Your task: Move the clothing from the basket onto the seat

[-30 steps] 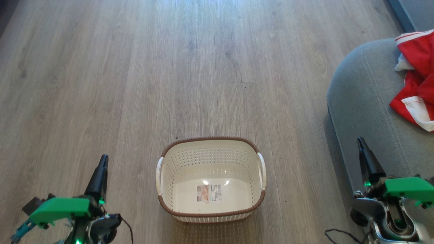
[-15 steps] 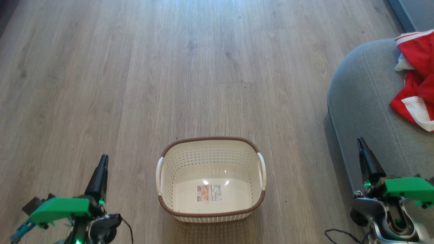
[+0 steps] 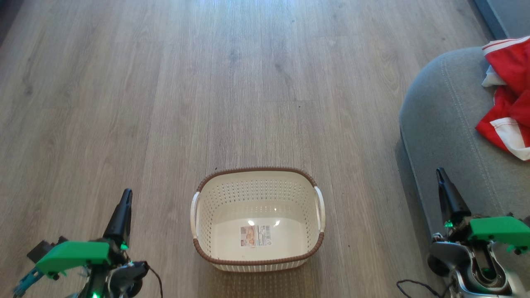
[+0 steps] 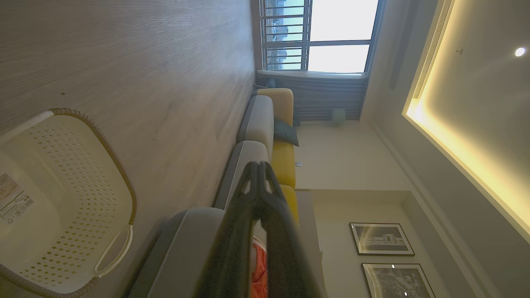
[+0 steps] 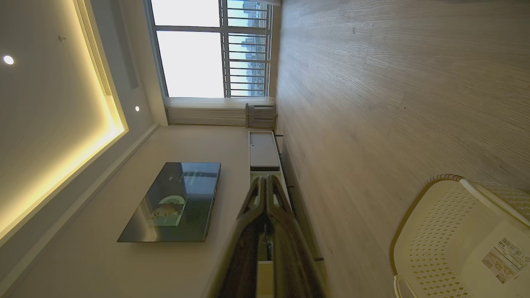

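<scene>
The cream basket (image 3: 257, 253) stands on the wood floor at bottom centre of the head view, with just a label on its bottom. Red and white clothing (image 3: 508, 97) lies bunched on the grey seat (image 3: 447, 124) at the right edge. My left gripper (image 3: 126, 194) hangs shut to the left of the basket, holding nothing. My right gripper (image 3: 439, 171) is shut too, over the seat's front edge. In the left wrist view the basket (image 4: 83, 165) is at left, and a strip of the clothing (image 4: 258, 271) shows between the shut fingers (image 4: 258, 165). The right wrist view has the basket (image 5: 439, 231) at lower right.
Bare wood floor (image 3: 207, 82) stretches ahead and to the left of the basket. A grey and yellow sofa (image 4: 269, 132) runs along the wall toward a window. A TV (image 5: 174, 203) and a low cabinet (image 5: 263, 149) line the opposite wall.
</scene>
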